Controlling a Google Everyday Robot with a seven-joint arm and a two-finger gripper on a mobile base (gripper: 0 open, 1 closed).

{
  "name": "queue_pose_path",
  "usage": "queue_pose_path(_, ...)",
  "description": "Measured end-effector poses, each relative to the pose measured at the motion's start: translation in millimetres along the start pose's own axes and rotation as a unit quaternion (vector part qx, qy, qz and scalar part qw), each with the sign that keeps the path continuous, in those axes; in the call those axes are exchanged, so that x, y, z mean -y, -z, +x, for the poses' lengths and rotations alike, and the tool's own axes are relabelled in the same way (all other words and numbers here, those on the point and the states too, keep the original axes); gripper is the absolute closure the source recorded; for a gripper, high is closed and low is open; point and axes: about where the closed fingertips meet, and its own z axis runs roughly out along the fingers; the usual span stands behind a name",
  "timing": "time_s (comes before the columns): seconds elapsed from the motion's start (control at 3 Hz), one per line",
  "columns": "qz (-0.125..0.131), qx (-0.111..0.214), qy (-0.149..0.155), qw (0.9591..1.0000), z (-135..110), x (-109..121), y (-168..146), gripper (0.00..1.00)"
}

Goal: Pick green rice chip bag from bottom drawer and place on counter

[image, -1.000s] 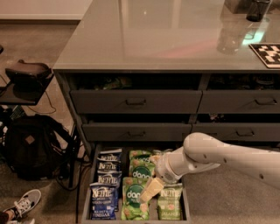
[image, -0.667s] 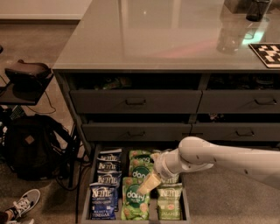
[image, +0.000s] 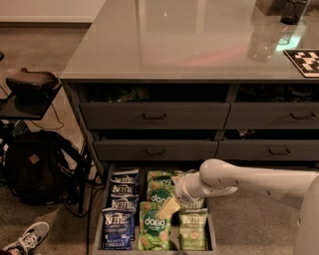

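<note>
Arm (image: 249,182) stretched low, gripper (image: 169,207) over a green rice chip bag (image: 153,230) (grip state unclear).

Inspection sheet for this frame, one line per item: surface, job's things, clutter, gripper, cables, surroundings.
Surface: counter glossy grey; no chip bag on it.
Job's things: bottom drawer pulled open; green rice chip bag lying in its middle column, another behind it.
Clutter: blue Kettle bags in the left column, paler green bags in the right; checkered board and dark cup on the counter's far right.
Gripper: gripper low over the middle column, at the bags.
Cables: thin cable looping down at left, above the backpack.
Surroundings: shoe on the floor, bottom left.
</note>
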Motion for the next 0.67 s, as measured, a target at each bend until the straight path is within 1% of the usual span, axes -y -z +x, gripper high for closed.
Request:
queue_pose_path(0.33,-0.004,0.007,-0.023,0.9997,10.9,2.4,-5.2,0.00)
queue_pose_path(0.67,0.013,0.024,-0.056,0.9981,38.2,10.9,-9.5,0.00)
